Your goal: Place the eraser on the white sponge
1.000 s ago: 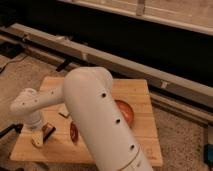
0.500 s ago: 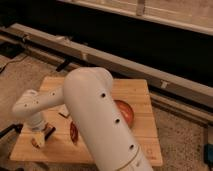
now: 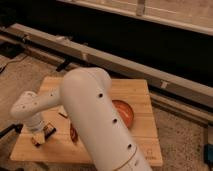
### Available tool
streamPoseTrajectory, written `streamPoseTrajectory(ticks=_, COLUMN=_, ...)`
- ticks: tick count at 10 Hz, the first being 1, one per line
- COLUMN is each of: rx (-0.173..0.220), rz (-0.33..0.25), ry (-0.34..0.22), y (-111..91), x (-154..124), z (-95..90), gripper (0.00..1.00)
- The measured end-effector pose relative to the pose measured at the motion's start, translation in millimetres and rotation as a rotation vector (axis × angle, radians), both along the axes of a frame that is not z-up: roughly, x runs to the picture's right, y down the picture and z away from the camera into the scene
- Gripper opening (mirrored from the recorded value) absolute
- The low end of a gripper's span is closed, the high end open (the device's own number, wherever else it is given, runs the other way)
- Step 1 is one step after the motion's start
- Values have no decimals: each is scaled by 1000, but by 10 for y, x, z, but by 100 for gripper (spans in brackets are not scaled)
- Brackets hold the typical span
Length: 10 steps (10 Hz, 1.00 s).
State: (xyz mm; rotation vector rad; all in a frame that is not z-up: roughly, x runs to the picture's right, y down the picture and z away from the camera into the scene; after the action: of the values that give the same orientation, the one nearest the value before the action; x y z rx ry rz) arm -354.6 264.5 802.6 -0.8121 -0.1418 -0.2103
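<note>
My gripper [image 3: 42, 136] hangs below the white wrist at the front left corner of the wooden table [image 3: 142, 97]. It is low, just above the board. A small pale cream piece, part of the gripper, shows right under the wrist. A small dark piece with a hint of orange, likely the eraser [image 3: 49, 131], sits at the gripper's tip. Whether the gripper holds it cannot be told. The big white arm [image 3: 95, 115] hides the middle of the table.
An orange-red bowl [image 3: 124, 113] sits right of the arm. A dark red chili-shaped thing [image 3: 73, 133] lies by the arm's left edge. The thin dark strip beside the gripper is the edge of the small dark piece. A long metal rail [image 3: 120, 62] runs behind the table.
The wrist and gripper have barely shifted, perhaps slightly down. Nothing else has moved.
</note>
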Motion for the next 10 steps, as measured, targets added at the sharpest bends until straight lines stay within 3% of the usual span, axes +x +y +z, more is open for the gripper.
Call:
streamPoseTrajectory(ticks=3, rx=21, rz=11, ry=-7, y=-68, x=-20, z=-153, gripper=3)
streamPoseTrajectory(ticks=7, rx=88, rz=35, ry=-4, y=-438, x=13, z=-500, gripper=0)
streamPoseTrajectory(ticks=10, rx=124, rz=14, ry=41, y=-800, x=166, z=-412, gripper=0)
